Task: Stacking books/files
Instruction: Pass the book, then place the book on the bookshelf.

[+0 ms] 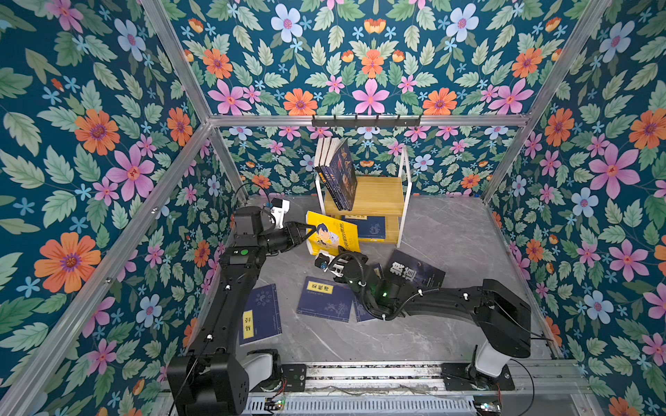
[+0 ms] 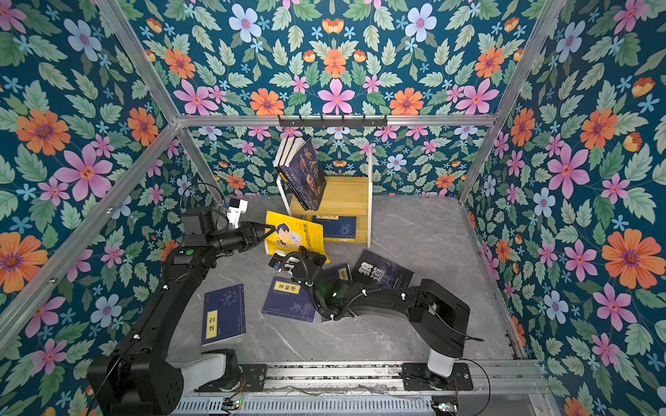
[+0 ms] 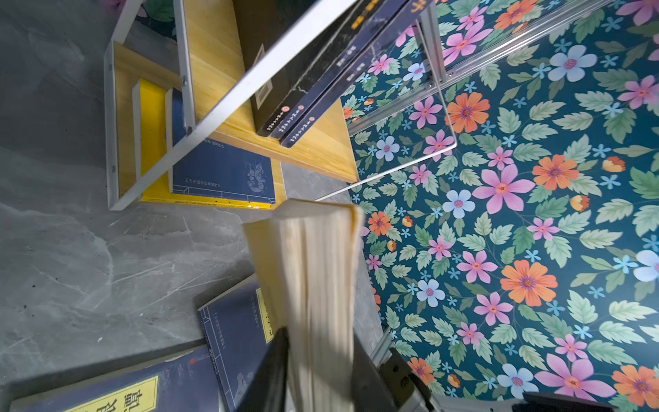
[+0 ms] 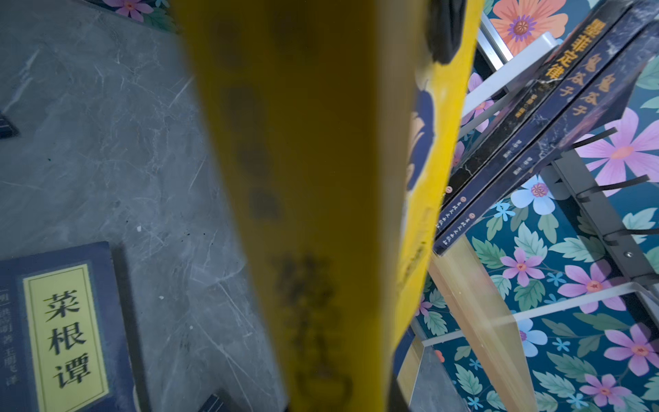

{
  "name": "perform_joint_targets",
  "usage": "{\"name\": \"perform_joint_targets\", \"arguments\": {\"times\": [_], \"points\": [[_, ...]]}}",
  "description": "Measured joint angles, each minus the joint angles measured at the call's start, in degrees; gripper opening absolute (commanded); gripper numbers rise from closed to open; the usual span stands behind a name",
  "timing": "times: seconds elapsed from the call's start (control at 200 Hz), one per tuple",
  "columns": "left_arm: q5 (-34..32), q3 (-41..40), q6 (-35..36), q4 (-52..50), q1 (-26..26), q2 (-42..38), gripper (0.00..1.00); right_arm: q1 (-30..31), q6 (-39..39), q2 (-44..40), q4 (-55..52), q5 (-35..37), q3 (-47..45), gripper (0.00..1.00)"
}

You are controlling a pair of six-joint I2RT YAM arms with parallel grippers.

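A yellow cartoon-cover book [image 1: 333, 234] [image 2: 293, 236] stands on edge above the table, held from two sides. My left gripper [image 1: 308, 232] [image 3: 319, 342] is opening at its cream page edge [image 3: 313, 267], with a finger against each cover. My right gripper [image 1: 331, 256] [image 4: 331, 399] comes from below and is shut on the yellow spine [image 4: 313, 178]; its fingers barely show. Flat on the table lie two navy books with yellow labels [image 1: 260, 313] [image 1: 326, 299] and a black book with white characters [image 1: 414, 273]. Another navy book [image 1: 376, 270] is partly hidden under the right arm.
A small wooden two-tier rack [image 1: 378, 196] stands just behind the held book. Three dark books [image 1: 338, 173] lean upright on its top board. A navy book on a yellow one [image 1: 364, 227] lies on the lower board. A black hook rail [image 1: 365, 120] crosses the back wall.
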Motion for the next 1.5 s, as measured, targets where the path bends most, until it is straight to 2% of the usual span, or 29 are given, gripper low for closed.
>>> {"name": "perform_joint_targets", "arguments": {"times": [0.1,0.165,0.415,0.61,0.74,0.775,1.1,1.295,1.5], "points": [[0.0,-0.5,1.4,0.9,1.4,-0.8,0.50,-0.3,1.3,-1.5,-0.1,0.5,-1.4,0.00],[0.2,-0.6,3.4,1.0,2.7,-1.3,0.58,-0.3,2.8,-3.1,-2.1,0.1,-1.9,0.00],[-1.8,-0.7,16.9,-2.3,4.9,-3.1,0.77,-1.0,10.8,-11.2,-7.1,-4.1,-4.3,0.00],[-8.5,-0.9,29.0,-8.2,5.3,-4.3,0.86,-3.3,18.1,-17.9,-10.6,-7.2,-4.0,0.00],[-12.0,-2.6,34.4,-10.1,5.4,-4.7,0.93,-6.7,24.3,-21.8,-13.1,-8.2,-1.7,0.00],[-12.7,-3.4,35.5,-10.4,5.4,-4.9,0.99,-7.8,26.3,-22.7,-13.3,-8.7,-1.0,0.00],[-14.8,-10.1,40.5,-10.7,5.6,-6.6,1.00,-17.2,35.6,-21.2,-14.0,-12.3,6.5,0.00],[-14.9,-12.2,41.4,-9.1,5.9,-7.4,1.00,-23.6,40.8,-16.1,-13.6,-11.9,11.7,0.00],[-15.1,-12.8,41.4,-8.1,5.9,-8.6,1.00,-24.9,42.8,-7.8,-11.8,-11.0,17.7,0.00]]}}
